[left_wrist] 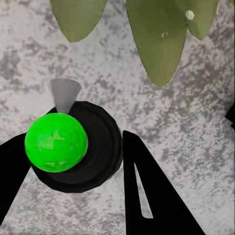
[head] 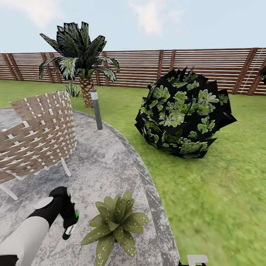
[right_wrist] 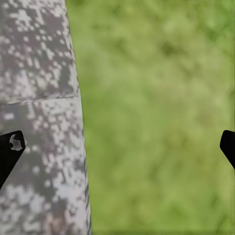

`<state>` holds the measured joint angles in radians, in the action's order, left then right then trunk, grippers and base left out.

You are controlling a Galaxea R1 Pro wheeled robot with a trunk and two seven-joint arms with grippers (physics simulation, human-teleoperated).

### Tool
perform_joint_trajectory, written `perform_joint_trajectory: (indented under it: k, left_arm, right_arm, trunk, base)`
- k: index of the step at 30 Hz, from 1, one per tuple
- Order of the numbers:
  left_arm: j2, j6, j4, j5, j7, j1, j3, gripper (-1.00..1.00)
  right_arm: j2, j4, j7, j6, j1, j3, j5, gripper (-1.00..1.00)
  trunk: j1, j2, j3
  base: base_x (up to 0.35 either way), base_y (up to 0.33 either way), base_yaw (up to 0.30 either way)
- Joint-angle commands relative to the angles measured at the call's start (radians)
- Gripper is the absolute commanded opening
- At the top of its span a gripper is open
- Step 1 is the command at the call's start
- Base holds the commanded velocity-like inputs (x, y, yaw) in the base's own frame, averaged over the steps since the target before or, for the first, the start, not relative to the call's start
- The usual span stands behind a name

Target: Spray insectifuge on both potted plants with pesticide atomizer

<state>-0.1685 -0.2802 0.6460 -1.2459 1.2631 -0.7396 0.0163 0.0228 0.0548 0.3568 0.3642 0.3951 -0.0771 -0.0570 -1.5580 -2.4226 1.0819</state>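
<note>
Left gripper [left_wrist: 73,166] clamping pesticide atomizer [left_wrist: 56,142], hanging just left of potted plant [head: 115,221] on near patio [head: 107,162]. Right gripper [right_wrist: 117,147] fingers standing wide apart above patio edge and lawn [right_wrist: 156,117].

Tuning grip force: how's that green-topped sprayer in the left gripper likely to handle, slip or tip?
The sprayer looks rigid, with a round black body between the left gripper's fingers, so it may twist or slide if held lightly. The glossy green ball on top hints at smooth plastic, probably slippery. Probably light for its size, though any fill is hidden.
</note>
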Motion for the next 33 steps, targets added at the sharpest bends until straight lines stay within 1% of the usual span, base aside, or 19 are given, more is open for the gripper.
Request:
perform_joint_trajectory:
  k: [1, 4, 6, 8, 10, 12, 13, 14, 16, 21, 24, 26, 28, 33]
  left_arm:
    - [0.006, -0.012, 0.033, -0.002, 0.026, -0.001, 0.002, -1.0]
    - [0.017, -0.013, 0.101, -0.004, 0.09, -0.001, 0.003, -1.0]
    - [0.02, -0.014, 0.136, -0.004, 0.108, -0.001, 0.003, -1.0]
    - [0.021, -0.027, 0.168, -0.003, 0.117, -0.001, 0.004, -1.0]
    - [0.019, -0.041, 0.192, -0.004, 0.14, -0.001, 0.004, -1.0]
    - [0.018, -0.045, 0.199, -0.02, 0.155, 0.002, 0.004, -1.0]
    - [0.016, -0.046, 0.2, -0.053, 0.158, 0.008, 0.004, -1.0]
    - [0.015, -0.046, 0.2, -0.075, 0.159, 0.012, 0.005, -1.0]
    - [0.009, -0.047, 0.2, -0.099, 0.157, 0.016, -0.002, -1.0]
    - [0.002, -0.047, 0.187, -0.101, 0.152, 0.019, -0.006, -1.0]
    - [-0.017, -0.047, 0.184, -0.101, 0.141, 0.02, -0.007, -1.0]
    - [-0.028, -0.044, 0.183, -0.095, 0.123, 0.031, -0.008, -1.0]
    - [-0.025, -0.044, 0.186, -0.089, 0.119, 0.033, -0.009, -1.0]
    - [-0.02, -0.043, 0.2, -0.087, 0.118, 0.034, -0.01, -1.0]
  right_arm:
    - [0.0, -0.001, 0.01, -0.002, 0.001, -0.007, -0.006, 1.0]
    - [0.0, -0.001, 0.01, -0.002, 0.001, -0.007, -0.006, 1.0]
    - [0.0, -0.001, 0.01, -0.002, 0.001, -0.007, -0.006, 1.0]
    - [0.0, -0.001, 0.01, -0.002, 0.001, -0.007, -0.006, 1.0]
    - [0.0, -0.001, 0.01, -0.002, 0.001, -0.007, -0.006, 1.0]
    - [0.0, -0.001, 0.01, -0.002, 0.001, -0.007, -0.006, 1.0]
    - [0.0, 0.0, 0.01, -0.002, 0.001, -0.008, -0.006, 1.0]
    - [0.0, 0.0, 0.01, -0.002, 0.001, -0.008, -0.006, 1.0]
    - [0.0, 0.0, 0.01, -0.002, 0.001, -0.008, -0.006, 1.0]
    - [0.001, 0.0, 0.011, -0.002, 0.001, -0.009, -0.006, 1.0]
    - [0.001, 0.0, 0.011, -0.002, 0.001, -0.009, -0.006, 1.0]
    - [0.002, 0.0, 0.011, -0.002, 0.001, -0.009, -0.006, 1.0]
    - [0.002, 0.001, 0.011, -0.002, 0.001, -0.007, -0.005, 1.0]
    - [0.002, 0.006, 0.011, -0.002, 0.001, -0.003, -0.002, 1.0]
  trunk:
    - [0.0, 0.0, 0.001]
    - [0.0, 0.0, 0.001]
    - [0.0, 0.0, 0.001]
    - [0.0, 0.0, 0.001]
    - [0.0, 0.0, 0.001]
    - [0.0, 0.0, 0.001]
    - [0.0, 0.0, 0.001]
    - [0.0, 0.0, 0.001]
    - [0.0, 0.0, 0.001]
    - [0.0, 0.0, 0.001]
    - [0.0, 0.0, 0.001]
    - [0.0, 0.0, 0.001]
    - [0.0, 0.0, 0.002]
    - [0.0, 0.0, 0.009]
  base:
    - [0.0, 0.0, 0.0]
    - [0.0, 0.0, 0.0]
    - [0.0, 0.0, 0.0]
    - [0.0, 0.0, 0.0]
    - [0.017, 0.002, 0.0]
    - [0.111, 0.055, 0.0]
    - [0.131, 0.081, 0.0]
    - [0.072, 0.045, 0.0]
    - [0.021, 0.013, -0.09]
    - [0.001, 0.001, -0.032]
    - [0.0, 0.0, -0.003]
    - [0.0, 0.0, 0.0]
    - [0.0, 0.0, 0.0]
    - [0.0, 0.0, 0.0]
